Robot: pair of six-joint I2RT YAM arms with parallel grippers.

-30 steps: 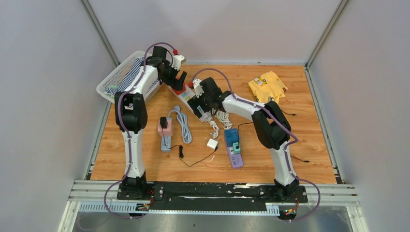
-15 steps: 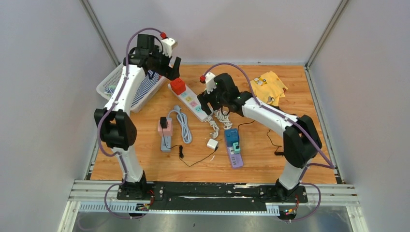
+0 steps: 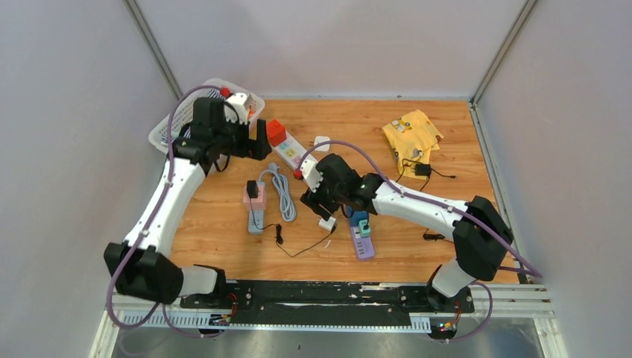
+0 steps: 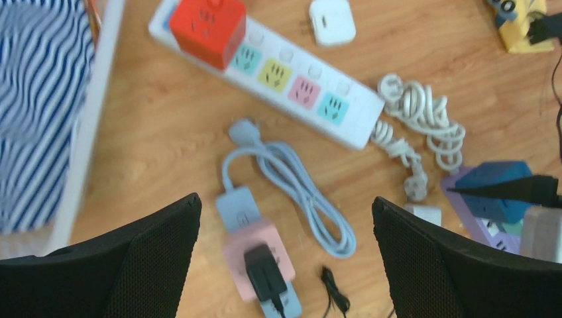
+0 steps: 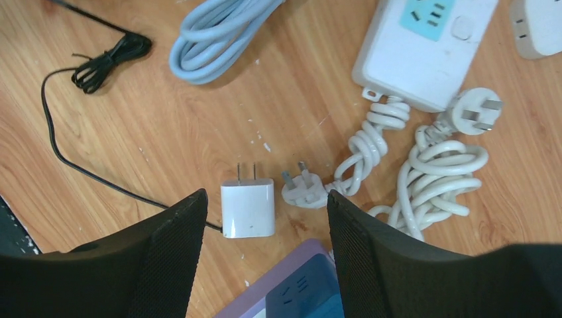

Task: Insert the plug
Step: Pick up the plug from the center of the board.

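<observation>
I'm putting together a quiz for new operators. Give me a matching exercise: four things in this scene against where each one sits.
Things
1. red cube adapter
2. small white square charger
3. black plug
4. blue-and-white striped cloth

Places
A. in the white plastic basket
B. in the pink socket block
C. loose on the wooden table, prongs bare
D. on the long white power strip

Pairs: 1-D, 2-C, 3-B, 4-A

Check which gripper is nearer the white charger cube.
Right. The right gripper hovers directly over the white charger cube, jaws open either side of it. The left gripper is farther off, back by the red adapter.
</observation>
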